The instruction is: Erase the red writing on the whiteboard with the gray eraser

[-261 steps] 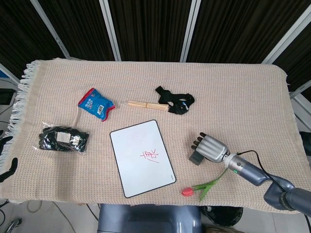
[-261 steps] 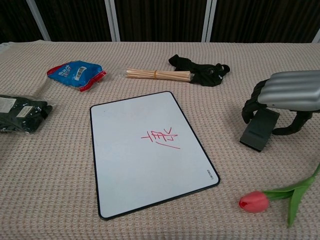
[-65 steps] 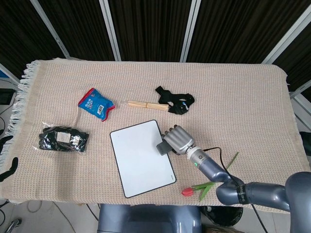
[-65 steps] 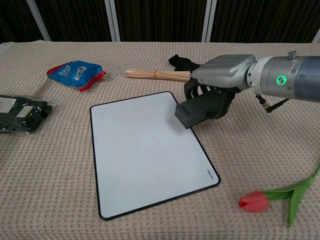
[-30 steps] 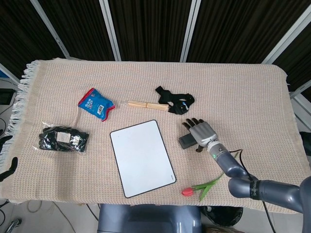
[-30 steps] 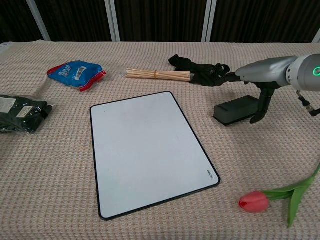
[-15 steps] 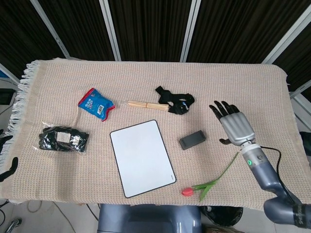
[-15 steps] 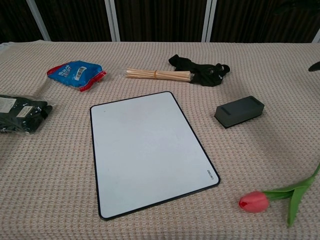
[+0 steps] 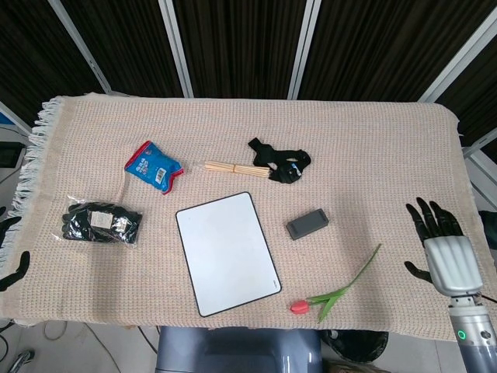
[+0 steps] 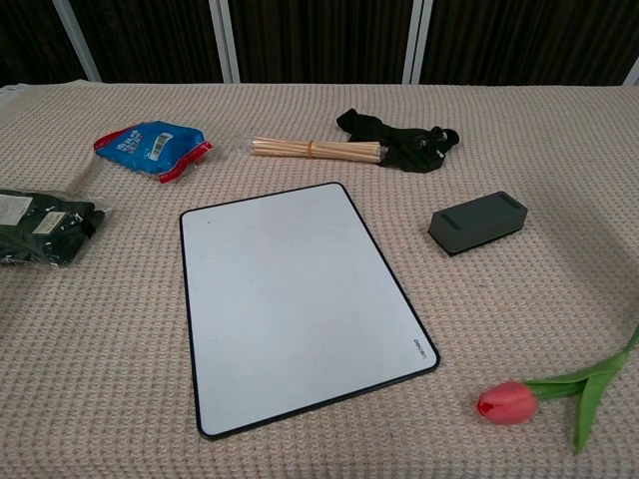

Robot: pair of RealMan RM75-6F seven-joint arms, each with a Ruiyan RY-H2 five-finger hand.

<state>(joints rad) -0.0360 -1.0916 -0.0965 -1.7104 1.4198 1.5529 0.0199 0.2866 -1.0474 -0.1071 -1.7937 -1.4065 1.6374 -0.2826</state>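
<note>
The whiteboard (image 9: pixel 227 252) (image 10: pixel 290 295) lies flat near the table's front edge, its white face blank with no red marks showing. The gray eraser (image 9: pixel 307 224) (image 10: pixel 477 223) rests on the cloth just right of the board, untouched. My right hand (image 9: pixel 440 250) hovers at the table's far right edge, fingers spread and empty, well away from the eraser; the chest view does not show it. My left hand (image 9: pixel 11 256) shows only as dark fingertips at the left border of the head view, too little to judge.
A red tulip (image 9: pixel 334 292) (image 10: pixel 559 391) lies right of the board's front corner. Behind the board are a bundle of wooden sticks (image 9: pixel 235 167), a black cloth item (image 9: pixel 281 162), a blue snack packet (image 9: pixel 153 165) and a bagged black item (image 9: pixel 102 222) at left.
The red writing is gone from the board. My right hand set the eraser down right of the board, let go, and pulled back to the right edge, leaving the chest view.
</note>
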